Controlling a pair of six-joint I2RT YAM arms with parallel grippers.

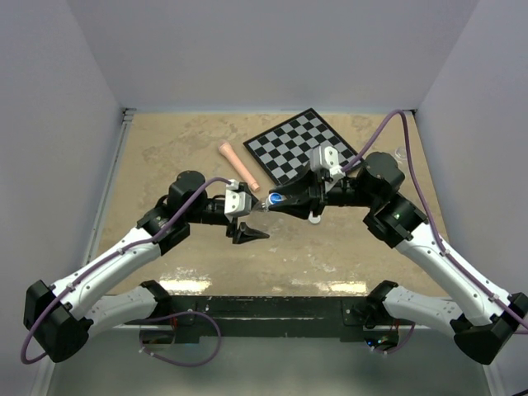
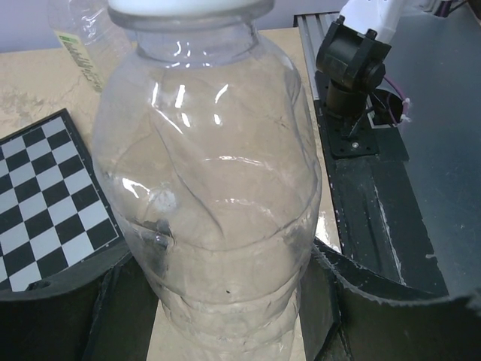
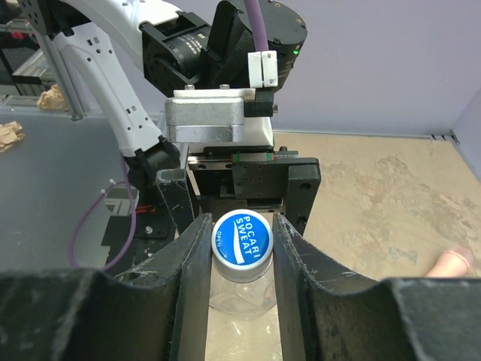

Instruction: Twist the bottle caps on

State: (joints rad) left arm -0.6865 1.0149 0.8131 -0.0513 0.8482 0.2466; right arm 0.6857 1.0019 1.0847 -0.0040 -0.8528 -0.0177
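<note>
My left gripper (image 1: pixel 252 216) is shut on the tiny clear bottle (image 1: pixel 262 204) and holds it upright above the table's middle. In the left wrist view the bottle (image 2: pixel 218 173) fills the frame between the gripper's (image 2: pixel 225 301) two black fingers. My right gripper (image 1: pixel 279 200) faces it and is shut on the blue cap (image 1: pixel 275 199), which sits at the bottle's mouth. In the right wrist view the cap (image 3: pixel 242 244) sits between the fingers of that gripper (image 3: pixel 240 226), with the bottle (image 3: pixel 240 297) behind it. The white cap (image 1: pixel 314 219) lies on the table below the right gripper. The larger bottle (image 2: pixel 75 45) shows its yellowish label.
A pink tapered stick (image 1: pixel 239 165) lies left of a checkerboard mat (image 1: pixel 301 144) at the back. The mat's corner (image 2: pixel 45 195) also shows in the left wrist view. The larger bottle's top (image 1: pixel 400 153) peeks out behind the right arm near the right wall.
</note>
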